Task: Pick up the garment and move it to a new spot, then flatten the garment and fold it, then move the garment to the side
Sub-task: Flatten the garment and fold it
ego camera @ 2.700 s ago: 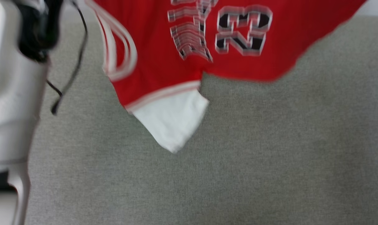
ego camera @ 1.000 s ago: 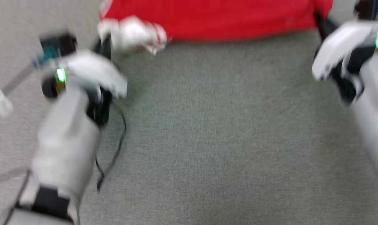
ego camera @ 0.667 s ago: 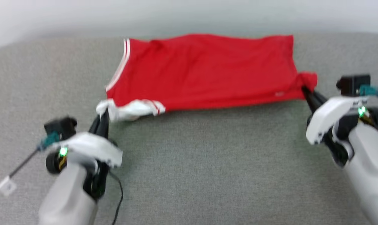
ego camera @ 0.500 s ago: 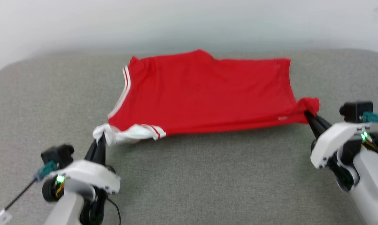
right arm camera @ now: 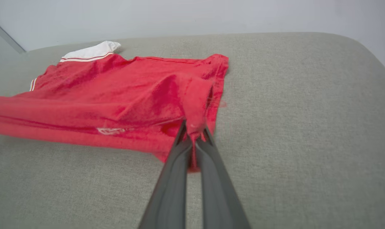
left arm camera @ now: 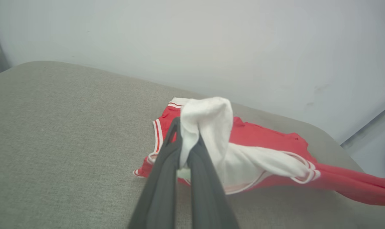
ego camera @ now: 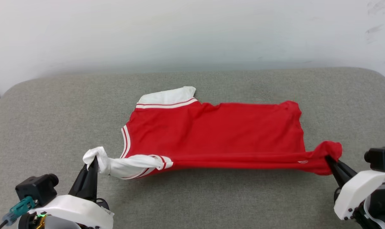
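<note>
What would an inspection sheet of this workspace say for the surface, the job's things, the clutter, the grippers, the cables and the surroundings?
Surface: grey fabric cushion.
Job's things: red jersey lies on the cushion, near edge pulled taut between the grippers; its far left corner is white.
Clutter: nothing seen.
Grippers: left gripper shut on a white corner of the jersey; right gripper shut on a red corner.
Cables: teal plug with a dark cable beside the left gripper.
Surroundings: pale wall behind the cushion.
</note>
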{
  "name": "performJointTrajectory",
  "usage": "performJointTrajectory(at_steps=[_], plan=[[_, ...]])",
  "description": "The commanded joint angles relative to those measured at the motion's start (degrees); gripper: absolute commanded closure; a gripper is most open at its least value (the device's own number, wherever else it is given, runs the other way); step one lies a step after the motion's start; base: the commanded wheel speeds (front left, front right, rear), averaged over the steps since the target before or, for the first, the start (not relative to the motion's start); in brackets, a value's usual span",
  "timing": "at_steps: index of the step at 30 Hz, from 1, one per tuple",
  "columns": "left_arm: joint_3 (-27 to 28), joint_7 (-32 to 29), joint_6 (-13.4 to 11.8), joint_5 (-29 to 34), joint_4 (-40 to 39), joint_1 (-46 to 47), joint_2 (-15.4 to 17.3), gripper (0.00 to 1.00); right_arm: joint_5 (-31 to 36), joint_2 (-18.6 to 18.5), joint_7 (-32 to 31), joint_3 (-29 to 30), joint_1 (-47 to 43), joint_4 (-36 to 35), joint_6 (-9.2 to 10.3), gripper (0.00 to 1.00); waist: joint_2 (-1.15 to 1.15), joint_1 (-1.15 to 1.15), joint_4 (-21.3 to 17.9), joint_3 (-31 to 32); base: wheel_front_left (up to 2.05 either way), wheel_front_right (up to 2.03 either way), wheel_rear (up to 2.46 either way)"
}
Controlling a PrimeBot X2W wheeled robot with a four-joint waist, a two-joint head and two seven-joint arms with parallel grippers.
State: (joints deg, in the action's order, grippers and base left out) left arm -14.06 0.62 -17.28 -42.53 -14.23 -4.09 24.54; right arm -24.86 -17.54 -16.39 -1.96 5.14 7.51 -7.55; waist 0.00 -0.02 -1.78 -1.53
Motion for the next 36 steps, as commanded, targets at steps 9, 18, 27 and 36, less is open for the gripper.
performJointTrajectory(at_steps=[9,18,27,36], plan=[[-0.81,-3.7,1.5,-2.35,3.81,4.76,-0.05,1.0,5.32,5.12,-13.11,3.66,-0.54,-7.24,0.1,1.0,0.0,0.02,-1.08,-4.89,0.0,0.0,0.0],[-2.59,-2.96,7.78,-3.47,18.51,17.37,-2.28,1.0,5.05,5.11,-12.97,0.13,9.05,2.2,0.09,1.0,0.0,0.02,-0.97,-11.94,0.0,0.0,0.0],[-4.19,-2.55,12.35,-4.78,32.11,23.88,-4.95,1.0,3.85,4.31,-6.24,-4.11,15.48,14.23,0.09,0.64,0.0,0.02,-1.07,-14.05,0.0,0.0,0.0],[-5.37,-2.53,16.25,-6.13,41.12,25.98,-5.75,0.0,0.45,2.22,5.34,-9.09,15.76,20.02,0.09,0.0,0.0,0.02,-0.85,-11.33,0.0,0.0,0.0]])
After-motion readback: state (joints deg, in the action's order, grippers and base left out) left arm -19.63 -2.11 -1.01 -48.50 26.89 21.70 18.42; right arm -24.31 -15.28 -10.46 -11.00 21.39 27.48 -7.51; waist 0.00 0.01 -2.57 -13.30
